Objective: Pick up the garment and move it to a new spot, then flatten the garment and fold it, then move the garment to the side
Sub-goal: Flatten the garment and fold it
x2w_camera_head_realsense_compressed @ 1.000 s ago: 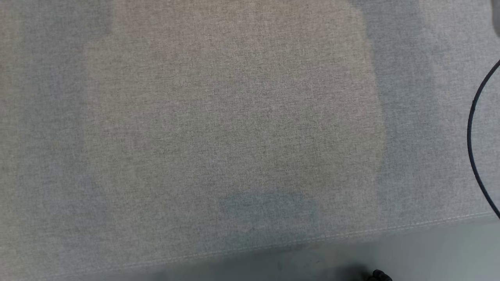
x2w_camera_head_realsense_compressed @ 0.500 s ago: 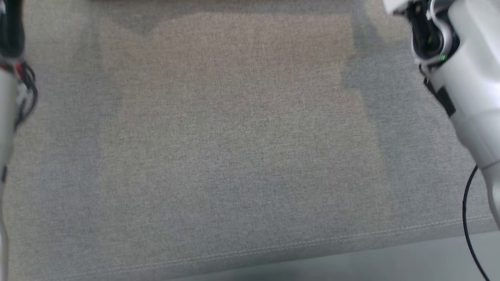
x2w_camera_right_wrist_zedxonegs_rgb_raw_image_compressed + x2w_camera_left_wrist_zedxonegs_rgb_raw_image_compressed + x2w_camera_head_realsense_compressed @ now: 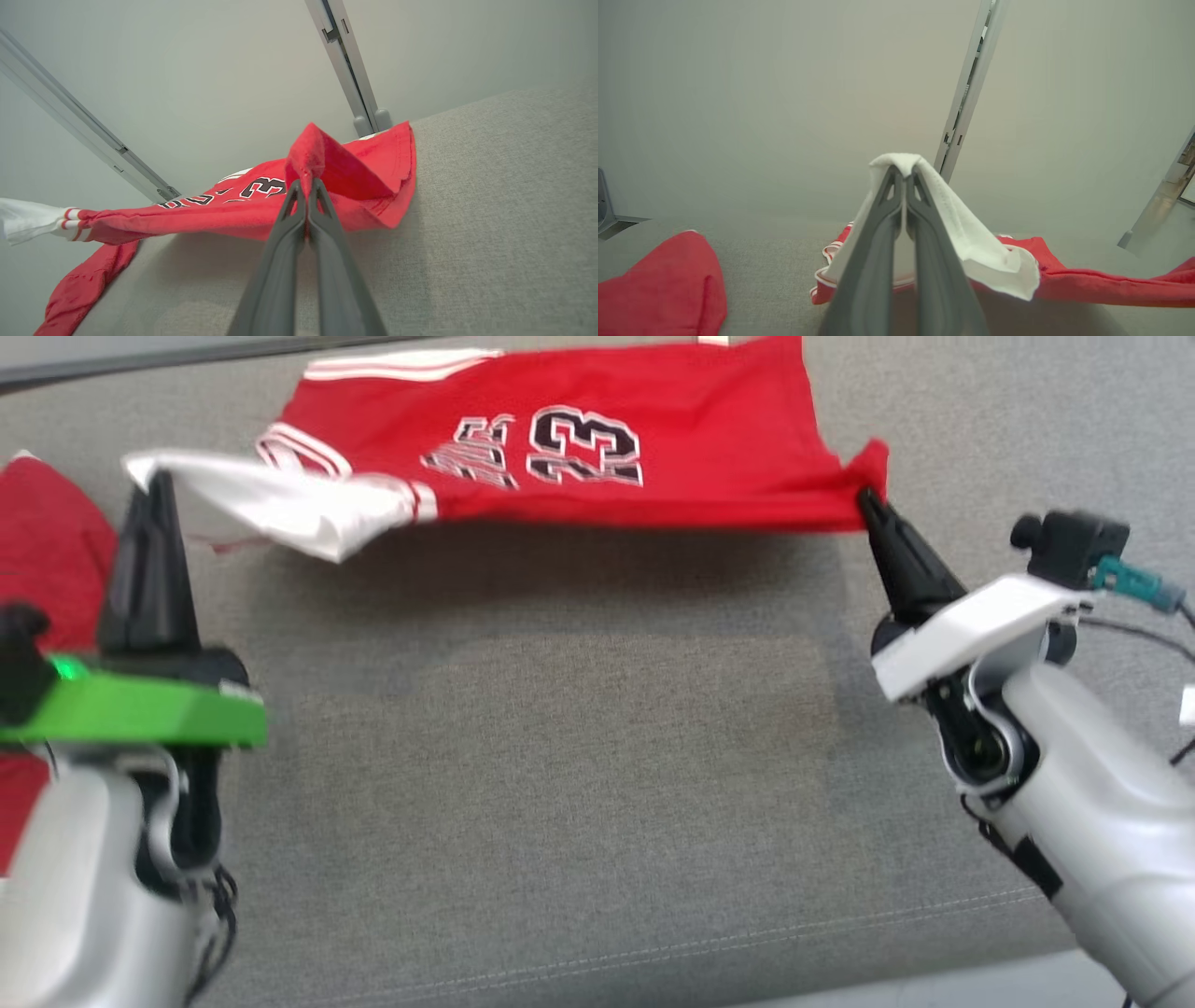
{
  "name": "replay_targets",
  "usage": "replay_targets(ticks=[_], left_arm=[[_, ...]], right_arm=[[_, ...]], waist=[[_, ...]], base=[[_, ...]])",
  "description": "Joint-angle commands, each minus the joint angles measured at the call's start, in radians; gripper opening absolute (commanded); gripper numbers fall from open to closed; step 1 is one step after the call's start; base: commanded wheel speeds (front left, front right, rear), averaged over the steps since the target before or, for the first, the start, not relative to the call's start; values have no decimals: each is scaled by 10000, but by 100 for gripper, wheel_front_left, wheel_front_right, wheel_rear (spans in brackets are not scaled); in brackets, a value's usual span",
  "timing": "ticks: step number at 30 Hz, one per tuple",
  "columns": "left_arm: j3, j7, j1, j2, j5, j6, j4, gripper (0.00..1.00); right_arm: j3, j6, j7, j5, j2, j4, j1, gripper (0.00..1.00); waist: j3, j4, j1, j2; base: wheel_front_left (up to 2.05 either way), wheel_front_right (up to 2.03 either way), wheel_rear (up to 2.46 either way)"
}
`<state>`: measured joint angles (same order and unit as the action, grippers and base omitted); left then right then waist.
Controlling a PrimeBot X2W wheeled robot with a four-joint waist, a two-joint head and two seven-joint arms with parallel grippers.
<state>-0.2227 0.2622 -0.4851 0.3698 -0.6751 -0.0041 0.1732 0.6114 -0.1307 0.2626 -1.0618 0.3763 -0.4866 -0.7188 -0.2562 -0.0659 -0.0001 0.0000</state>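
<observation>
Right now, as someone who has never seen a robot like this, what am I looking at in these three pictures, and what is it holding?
This is a robot with two arms. The wide picture comes from a camera on its head, looking down at a grey cloth-covered surface. The other two come from cameras on its wrists, each looking along that arm's two dark fingers. The left gripper is shut on the white part of a red jersey that bears the number 23. The right gripper is shut on the jersey's red corner. The cloth hangs stretched between them, its near edge lifted above the surface. More red cloth lies at the far left; I cannot tell whether it belongs to the jersey.
</observation>
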Motion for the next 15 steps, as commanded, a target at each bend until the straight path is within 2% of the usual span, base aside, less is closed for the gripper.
replay_targets(ticks=[1,8,15], left_arm=[[243,28,677,-197,124,16,-280,0],[1278,28,3176,-1244,280,-58,-1087,0],[2017,28,4860,-2251,672,-263,-1296,0]], right_arm=[[-110,0,33,113,74,237,526,0],[-652,0,33,339,-37,950,2419,0],[-911,1,34,384,6,944,3885,0]], waist=[[530,-73,1,0],[922,-74,1,0],[1204,139,1,0]], base=[[0,0,0],[0,0,0],[0,0,0]])
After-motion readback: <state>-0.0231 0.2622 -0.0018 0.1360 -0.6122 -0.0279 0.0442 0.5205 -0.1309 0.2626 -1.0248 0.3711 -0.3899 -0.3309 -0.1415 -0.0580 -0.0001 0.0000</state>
